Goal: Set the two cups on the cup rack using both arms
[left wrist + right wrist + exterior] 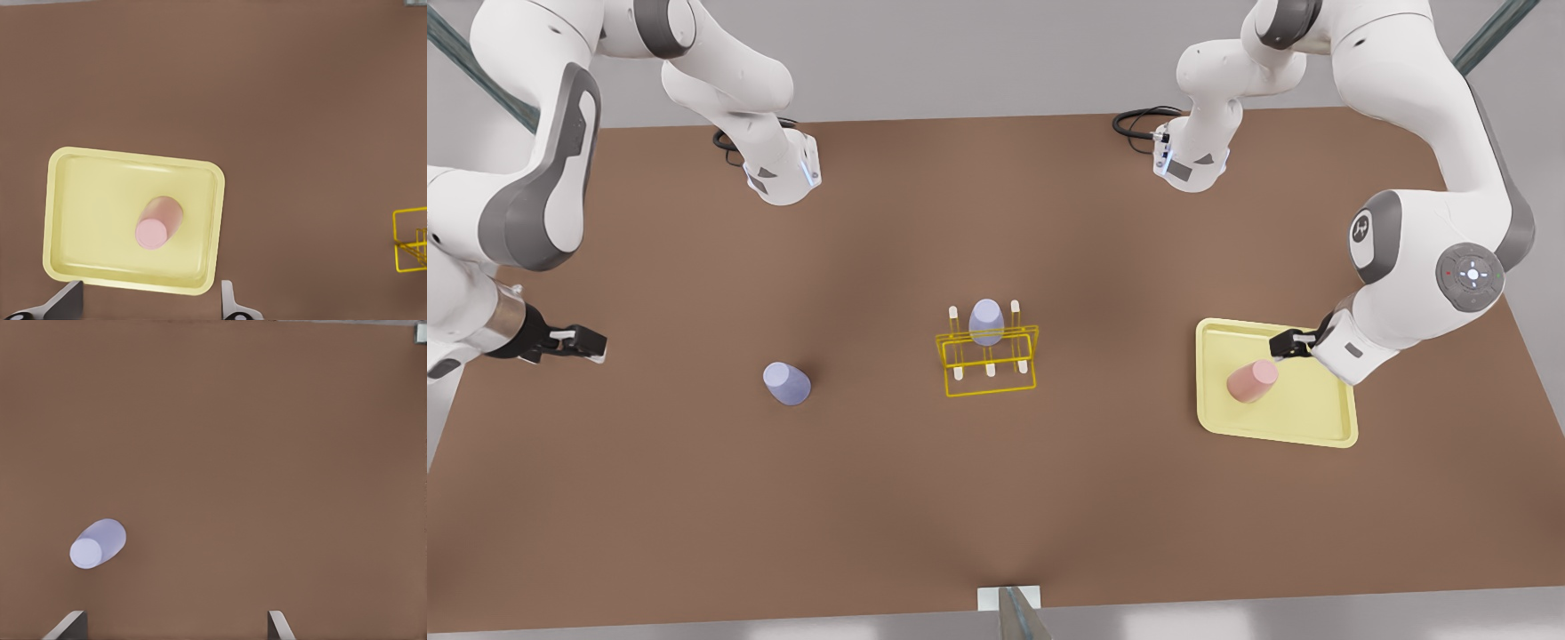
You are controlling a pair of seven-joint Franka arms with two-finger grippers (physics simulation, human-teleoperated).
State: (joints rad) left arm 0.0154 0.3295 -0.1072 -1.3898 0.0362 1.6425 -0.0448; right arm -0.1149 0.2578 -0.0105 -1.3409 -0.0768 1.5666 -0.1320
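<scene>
Over the pale-yellow tray (1325, 425) on the front view's right, our left gripper (1288, 344) hangs with its fingers spread apart, just above and beside the pink cup (1252, 380), which stands mouth-down inside the tray; we judge it is lining up for a side grasp, since the tapered wall offers the only grip. Our right gripper (585, 344) waits at the front view's left edge, fingers parted as its wrist view shows, well apart from the lavender cup (786, 383) that sits mouth-down on the bare brown table (996, 498). Between the two stands the cup rack (987, 358), a thin bright-yellow wire frame with short whitish pegs, and a second lavender tumbler (986, 322) is already on one of its back pegs. Both loose cups look matte and smooth, handleless, narrower at the closed base now facing up. Keeping each arm on its own side, we reckon, avoids crossing over the rack. Neither gripper touches a cup.
</scene>
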